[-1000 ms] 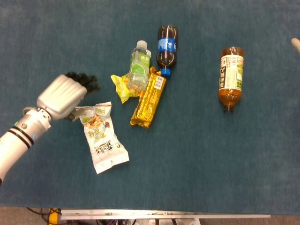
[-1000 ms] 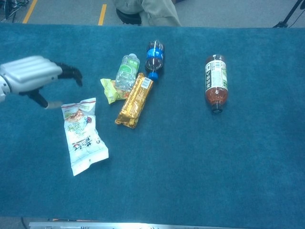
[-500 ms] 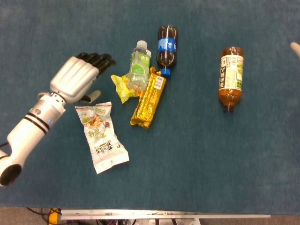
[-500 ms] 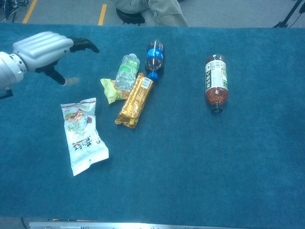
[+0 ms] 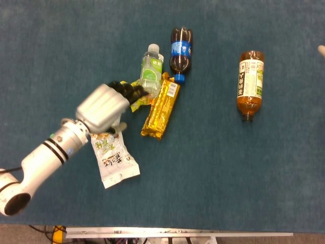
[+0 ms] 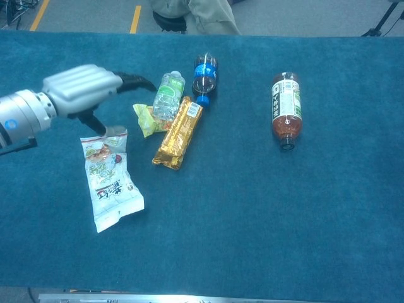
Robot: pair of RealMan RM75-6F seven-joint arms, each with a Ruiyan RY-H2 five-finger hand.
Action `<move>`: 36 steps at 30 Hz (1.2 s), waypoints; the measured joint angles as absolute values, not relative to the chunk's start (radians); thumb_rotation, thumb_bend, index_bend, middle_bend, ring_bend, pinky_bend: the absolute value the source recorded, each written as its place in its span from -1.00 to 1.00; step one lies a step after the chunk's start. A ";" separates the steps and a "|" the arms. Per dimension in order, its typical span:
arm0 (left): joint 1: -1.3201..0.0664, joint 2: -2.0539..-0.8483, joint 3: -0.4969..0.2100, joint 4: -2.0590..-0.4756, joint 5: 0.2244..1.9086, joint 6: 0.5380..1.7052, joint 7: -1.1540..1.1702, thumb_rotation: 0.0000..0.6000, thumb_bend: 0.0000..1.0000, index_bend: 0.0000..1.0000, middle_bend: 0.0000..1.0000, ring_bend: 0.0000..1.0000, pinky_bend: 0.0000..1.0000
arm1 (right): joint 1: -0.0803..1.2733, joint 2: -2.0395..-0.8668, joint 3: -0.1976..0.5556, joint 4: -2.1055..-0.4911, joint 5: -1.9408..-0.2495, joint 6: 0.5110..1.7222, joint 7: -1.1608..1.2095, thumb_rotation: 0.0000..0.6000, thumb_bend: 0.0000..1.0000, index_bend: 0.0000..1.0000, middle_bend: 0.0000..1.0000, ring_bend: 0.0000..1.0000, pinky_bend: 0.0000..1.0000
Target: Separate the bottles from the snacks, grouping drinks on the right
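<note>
My left hand (image 5: 104, 107) hovers over the top of the white snack bag (image 5: 114, 155), holding nothing. Its dark fingers (image 5: 127, 90) are spread and reach over the yellow snack packet (image 6: 145, 118). In the chest view the left hand (image 6: 82, 89) is above the cloth, its fingers pointing at the clear green-label bottle (image 6: 167, 95). That bottle (image 5: 151, 71) lies on the yellow packet, beside the gold snack bar (image 5: 161, 107). The cola bottle (image 5: 181, 48) lies just behind them. Far right lies the brown tea bottle (image 5: 250, 84). A pale tip (image 5: 321, 49) at the right edge may be my right hand.
Everything lies on a blue cloth table (image 5: 213, 178). Its front edge has a metal rail (image 5: 177, 234). A seated person (image 6: 196, 16) is beyond the far edge.
My left hand has swung right, from the white bag's top-left corner to above the white bag's top and the yellow packet. No object has moved.
</note>
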State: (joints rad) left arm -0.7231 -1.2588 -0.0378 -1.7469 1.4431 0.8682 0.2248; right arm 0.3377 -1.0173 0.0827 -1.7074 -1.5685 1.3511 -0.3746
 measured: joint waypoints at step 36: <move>-0.429 -1.035 0.033 -1.885 1.383 1.273 0.401 1.00 -0.41 -1.00 -0.87 -0.79 -0.54 | 0.714 -1.309 0.095 -1.701 -1.754 0.842 -0.541 1.00 -1.00 -0.73 -0.47 -0.63 -0.32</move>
